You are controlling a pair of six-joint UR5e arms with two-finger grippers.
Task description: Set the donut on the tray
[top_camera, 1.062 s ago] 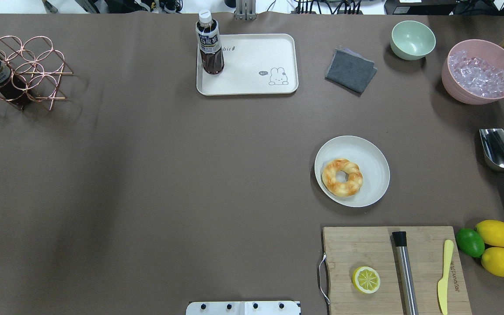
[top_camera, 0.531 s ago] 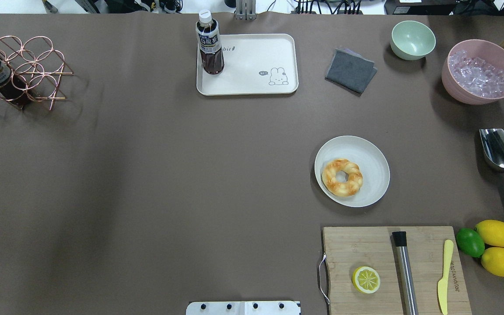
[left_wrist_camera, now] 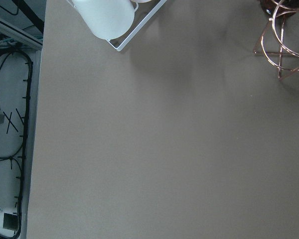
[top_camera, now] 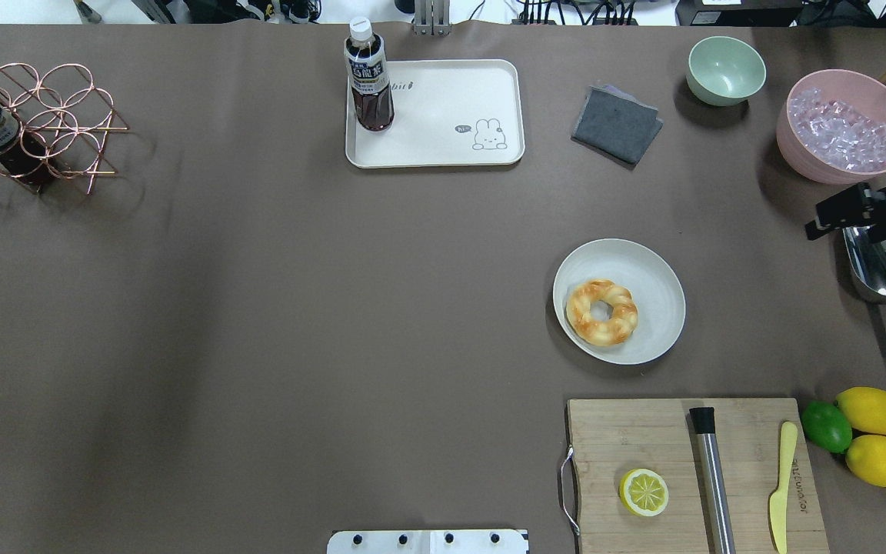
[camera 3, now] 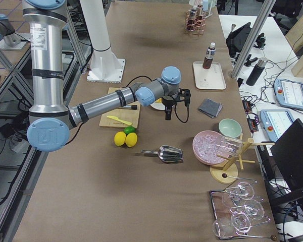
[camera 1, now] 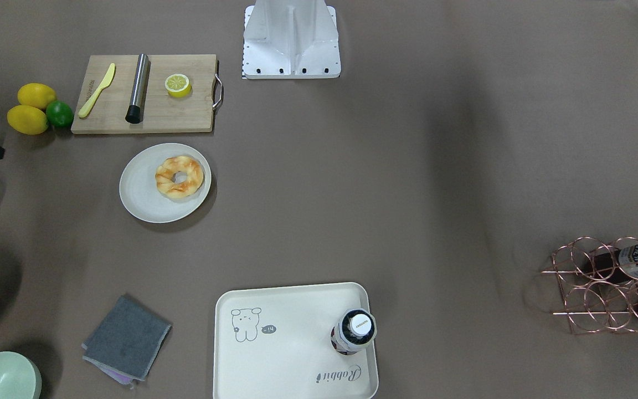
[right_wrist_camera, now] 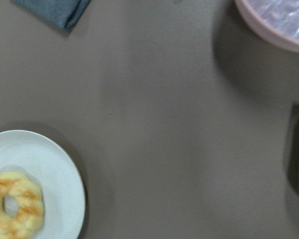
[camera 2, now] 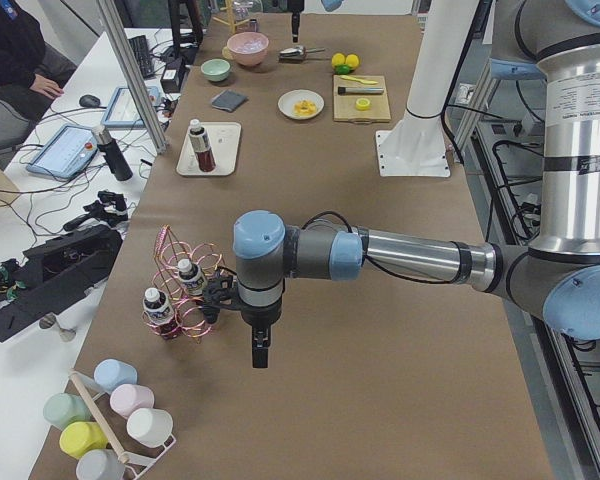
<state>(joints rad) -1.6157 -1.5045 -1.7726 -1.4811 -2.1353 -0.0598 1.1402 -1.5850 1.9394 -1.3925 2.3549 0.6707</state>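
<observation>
Donut (top_camera: 601, 312) lies flat on the round white plate (top_camera: 654, 269), right of centre in your overhead view, toward the plate's lower-left side. Tray (top_camera: 443, 115) lies at the upper middle of that view, well apart from the plate. A dark-drink bottle (top_camera: 368, 77) stands upright in the tray's upper-left corner.

Right gripper (camera 3: 167, 114) hangs fingers-down above the table. You see it as a dark shape at the overhead view's right edge, overlapping the scoop's (top_camera: 881, 269) upper end, just below the pink ice bowl (top_camera: 804, 165). You cannot tell whether its fingers are apart or together.

Left gripper (camera 2: 259, 352) points down near the copper rack (camera 2: 185, 295), centre of your left-side view. Its fingers cannot be read either.
</observation>
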